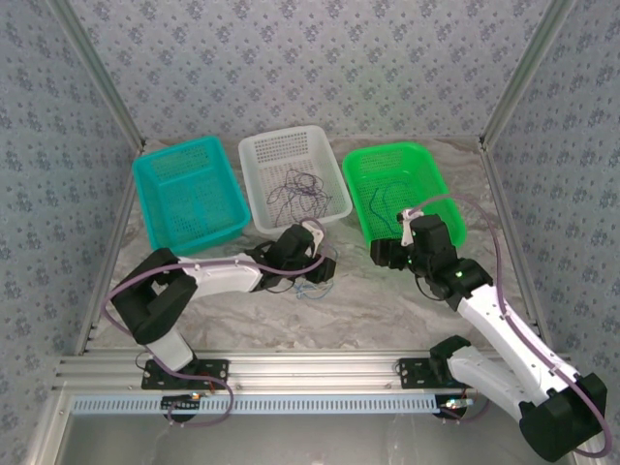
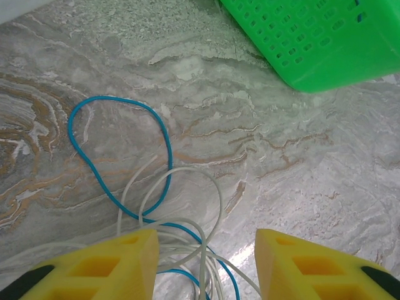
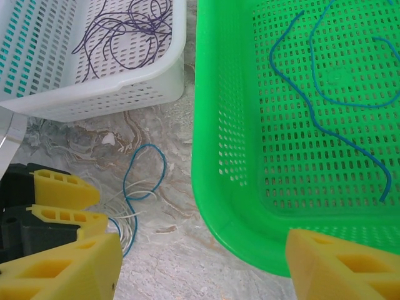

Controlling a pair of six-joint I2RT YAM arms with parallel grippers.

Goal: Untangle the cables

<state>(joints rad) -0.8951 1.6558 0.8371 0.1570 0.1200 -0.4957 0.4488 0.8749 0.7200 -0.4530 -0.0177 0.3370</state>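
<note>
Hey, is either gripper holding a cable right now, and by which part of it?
Nothing is held. The left gripper stands open astride the blue and cream cables on the table; the right gripper is open, empty.

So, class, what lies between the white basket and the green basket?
A narrow, bare strip of marble table, seen in the right wrist view.

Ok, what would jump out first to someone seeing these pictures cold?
Three bright baskets stand in a row at the table's far side: a teal basket, a white basket holding purple cables, and a green basket holding blue cables. In front of them, a blue cable and cream cables lie tangled on the marbled table, with the left gripper open over them.
</note>
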